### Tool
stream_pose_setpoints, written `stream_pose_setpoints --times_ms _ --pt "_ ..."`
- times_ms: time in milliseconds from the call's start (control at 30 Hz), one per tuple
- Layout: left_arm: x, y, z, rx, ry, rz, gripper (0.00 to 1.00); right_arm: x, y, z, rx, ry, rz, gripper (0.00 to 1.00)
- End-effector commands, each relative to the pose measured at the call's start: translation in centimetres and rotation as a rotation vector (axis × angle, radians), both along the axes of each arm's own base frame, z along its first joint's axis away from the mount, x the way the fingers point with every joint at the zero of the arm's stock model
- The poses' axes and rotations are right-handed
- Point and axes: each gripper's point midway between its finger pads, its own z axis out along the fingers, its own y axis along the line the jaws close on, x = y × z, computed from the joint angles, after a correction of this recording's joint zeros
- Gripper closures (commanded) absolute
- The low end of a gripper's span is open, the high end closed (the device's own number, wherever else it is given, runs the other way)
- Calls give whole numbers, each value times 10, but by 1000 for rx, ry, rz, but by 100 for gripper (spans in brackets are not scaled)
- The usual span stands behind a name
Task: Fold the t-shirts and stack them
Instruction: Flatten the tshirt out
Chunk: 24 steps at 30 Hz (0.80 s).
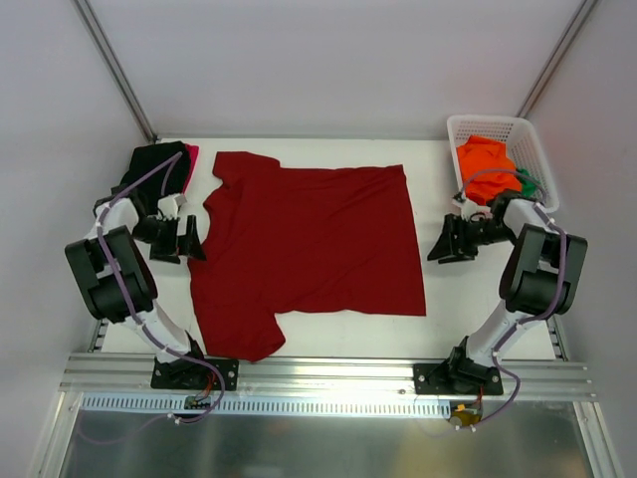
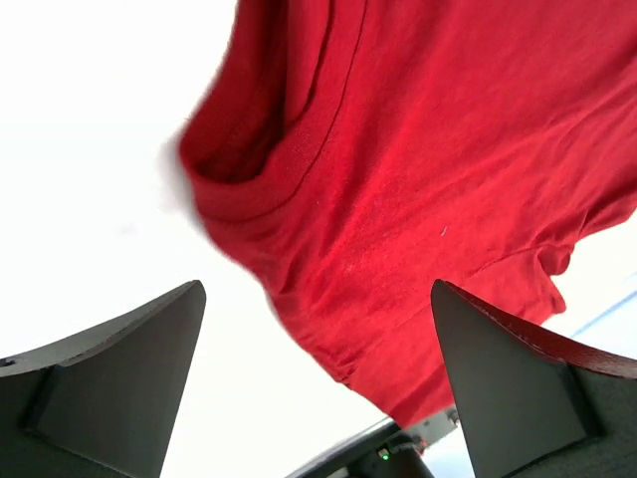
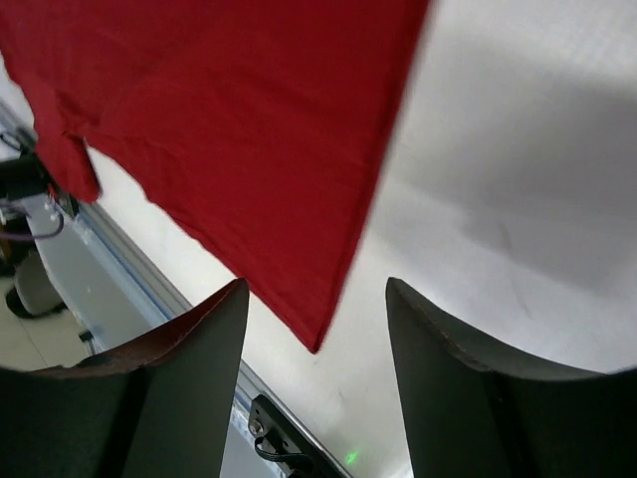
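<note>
I see the dark red t-shirt spread flat. My left gripper and right gripper gape empty beside its edges.

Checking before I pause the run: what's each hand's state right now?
Left hand: open, empty, beside the dark red cloth t-shirt.
Right hand: open, empty.

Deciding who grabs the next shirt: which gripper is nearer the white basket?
Right. The right gripper sits just off the basket, at its near-left side; the left gripper is across the dark red t-shirt, by its collar.
</note>
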Motion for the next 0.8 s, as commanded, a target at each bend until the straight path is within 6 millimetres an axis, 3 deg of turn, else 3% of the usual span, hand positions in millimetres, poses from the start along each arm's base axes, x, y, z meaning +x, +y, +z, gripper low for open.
stream_pose_setpoints --times_ms 0,67,100,167,233,333,533,700,767 --pt "10 11 40 70 -154 14 1 -6 51 35 132 -28 168 39" --pt "13 14 60 99 -215 37 1 -11 69 40 116 -54 252 39" --pt "15 14 86 118 -286 66 1 -34 109 33 30 -53 459 39" --pt "16 13 92 120 -303 74 1 -40 121 27 -1 -45 523 39" --pt "16 13 96 122 -313 78 1 -48 124 5 -100 6 603 37" --pt "15 15 94 131 -307 79 1 -56 117 -25 -234 81 693 30" --pt "13 15 94 140 -307 78 1 -44 89 -34 -548 40 758 28" --pt "16 17 114 173 -373 77 1 -21 50 -30 -840 -91 768 27" --pt "15 17 119 181 -390 75 1 -28 44 -31 -853 -88 795 27"
